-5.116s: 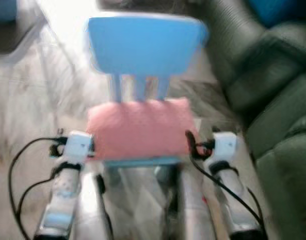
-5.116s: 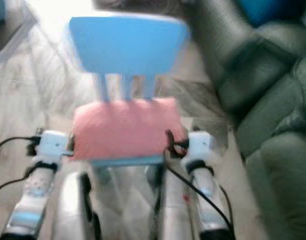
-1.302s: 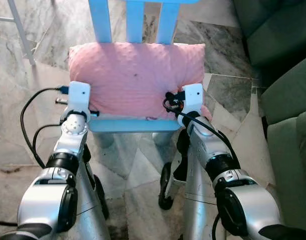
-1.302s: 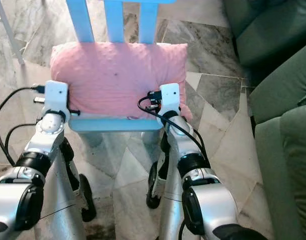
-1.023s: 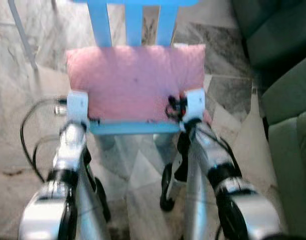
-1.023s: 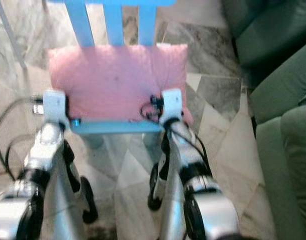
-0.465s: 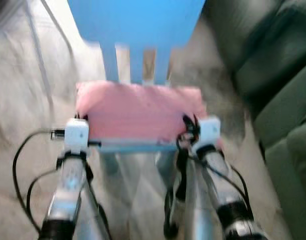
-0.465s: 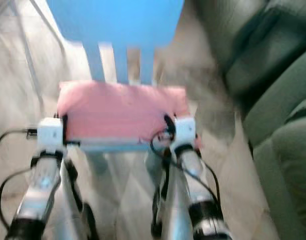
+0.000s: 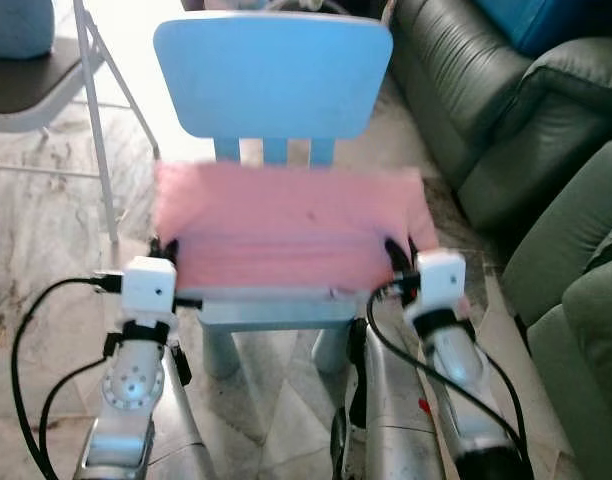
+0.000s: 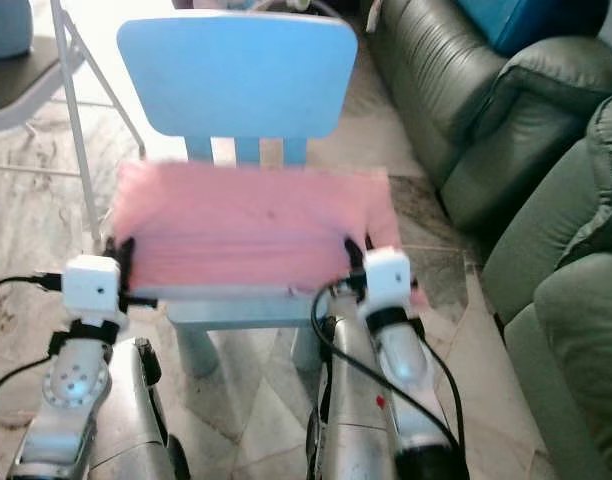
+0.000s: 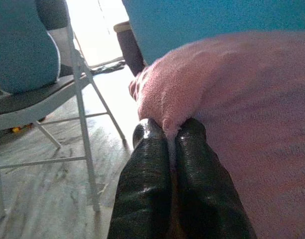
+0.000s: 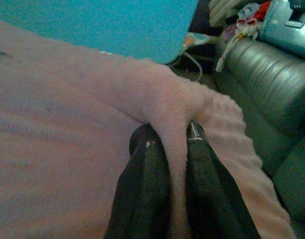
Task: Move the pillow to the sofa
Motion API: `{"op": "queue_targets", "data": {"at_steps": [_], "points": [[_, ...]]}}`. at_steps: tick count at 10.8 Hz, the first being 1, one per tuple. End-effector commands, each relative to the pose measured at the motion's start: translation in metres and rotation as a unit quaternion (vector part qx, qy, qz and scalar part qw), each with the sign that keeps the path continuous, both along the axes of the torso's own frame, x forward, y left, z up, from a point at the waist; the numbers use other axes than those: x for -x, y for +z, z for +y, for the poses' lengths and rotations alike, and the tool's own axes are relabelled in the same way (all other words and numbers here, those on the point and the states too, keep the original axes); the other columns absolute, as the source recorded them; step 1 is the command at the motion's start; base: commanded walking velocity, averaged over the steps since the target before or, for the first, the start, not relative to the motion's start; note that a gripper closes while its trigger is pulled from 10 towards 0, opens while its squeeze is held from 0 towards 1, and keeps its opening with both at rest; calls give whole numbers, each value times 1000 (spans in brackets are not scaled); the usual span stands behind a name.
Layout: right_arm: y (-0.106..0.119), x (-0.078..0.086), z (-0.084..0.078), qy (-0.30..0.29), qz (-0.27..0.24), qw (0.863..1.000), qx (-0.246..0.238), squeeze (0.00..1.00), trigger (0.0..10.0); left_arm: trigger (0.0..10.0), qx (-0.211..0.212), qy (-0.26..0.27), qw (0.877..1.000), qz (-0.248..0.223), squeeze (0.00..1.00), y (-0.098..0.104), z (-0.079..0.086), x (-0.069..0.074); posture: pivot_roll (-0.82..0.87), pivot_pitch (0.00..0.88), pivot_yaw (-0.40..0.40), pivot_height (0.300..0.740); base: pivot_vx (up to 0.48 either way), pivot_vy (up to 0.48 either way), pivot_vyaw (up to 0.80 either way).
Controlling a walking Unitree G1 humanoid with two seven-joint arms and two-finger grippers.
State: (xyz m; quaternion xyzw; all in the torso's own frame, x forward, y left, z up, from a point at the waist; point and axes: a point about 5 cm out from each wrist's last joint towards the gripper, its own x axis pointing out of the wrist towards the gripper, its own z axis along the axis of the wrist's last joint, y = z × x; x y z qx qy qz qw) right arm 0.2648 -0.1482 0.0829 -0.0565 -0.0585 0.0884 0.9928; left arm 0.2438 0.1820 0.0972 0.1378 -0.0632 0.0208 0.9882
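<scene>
Fuzzy pillow (image 9: 286,225) lifted, both hands pinching.

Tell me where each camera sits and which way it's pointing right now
Head stereo pair: looks forward and down at the pink pillow held above the blue chair's seat, sofa to the right; both silver arms show.
Left wrist: looks along the left gripper, pinching the pillow's edge, folding chair beyond.
Right wrist: looks along the right gripper, pinching a pillow fold, sofa beyond.
Shared: pillow and blue chair.
</scene>
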Motion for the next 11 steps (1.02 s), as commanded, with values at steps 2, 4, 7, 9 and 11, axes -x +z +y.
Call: {"op": "queue_targets", "data": {"at_steps": [2, 4, 7, 9, 11], "points": [[3, 11, -15, -41, 9, 999, -18, 0, 10000, 1451, 21, 19, 1000, 6, 0, 5, 0, 0, -14, 18, -59, 457, 0, 0, 0], [4, 16, -7, -27, 18, 999, -25, 0, 10000, 4549, 23, 9, 999, 22, 0, 2, -3, 2, -21, 30, -50, 491, 0, 0, 0], [7, 15, -10, -31, 27, 999, -26, 0, 10000, 5333, 21, 3, 999, 34, 0, 0, -7, 0, -34, 32, -48, 546, 0, 0, 0], [9, 12, -10, -31, 26, 999, -25, 0, 10000, 10000, 19, 4, 999, 32, 0, 2, -6, -5, -36, 30, -46, 581, 0, 0, 0], [9, 11, -11, -32, 28, 999, -26, 0, 10000, 10000, -2, 15, 1000, 26, 0, 3, -4, -8, -35, 29, -43, 616, 0, 0, 0]]}}
